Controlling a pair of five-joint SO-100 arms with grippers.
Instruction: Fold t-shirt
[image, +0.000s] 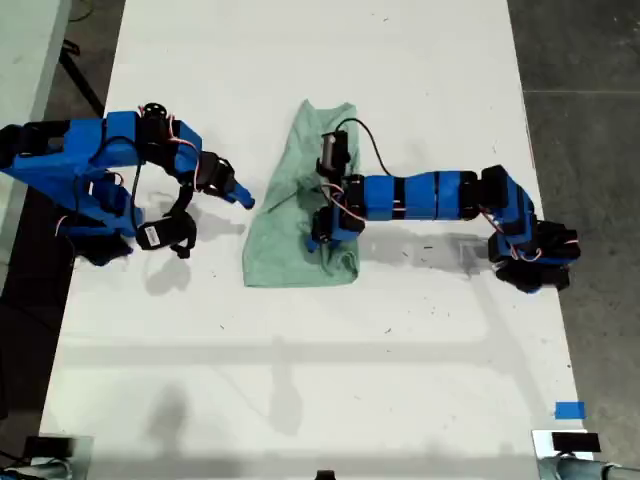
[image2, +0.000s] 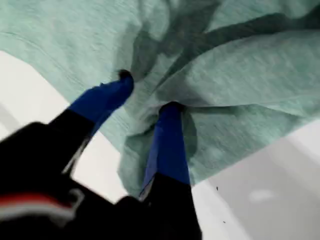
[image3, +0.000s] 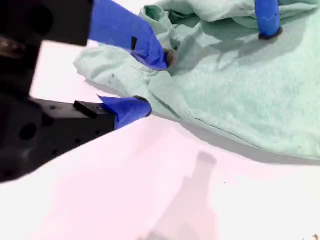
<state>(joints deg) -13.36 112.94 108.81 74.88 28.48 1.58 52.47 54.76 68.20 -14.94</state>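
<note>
My first claw (image2: 147, 92) is down on the t-shirt (image2: 240, 60). Its two blue fingers (image2: 167, 145) stand apart, and a bunched ridge of the mint-green cloth sits between them. I cannot tell if they really pinch this ridge or only press beside it. In the exterior view this first claw (image: 322, 232) is at the end of the arm that reaches in from the exterior view's right, and it is over the lower middle part of the t-shirt (image: 290, 250).

My second claw (image3: 157, 82) is above the edge of the t-shirt (image3: 240, 105). Its fingers (image3: 127, 110) are apart: one tip hangs over the cloth at a crumpled corner, the other is over the white table (image3: 150, 190) just beside the hem. No cloth is clamped between them. In the exterior view this second claw (image: 240, 197) belongs to the arm at the exterior view's left, and its blue tip shows close to the t-shirt's side.

The t-shirt lies near the middle of the table (image: 300, 380), between the two arms. It is long from top to bottom of the exterior view, wrinkled, narrower at the upper end and wider at the lower end.

A small blue tape piece (image: 569, 410) is on the table near the exterior view's lower right corner.
</note>
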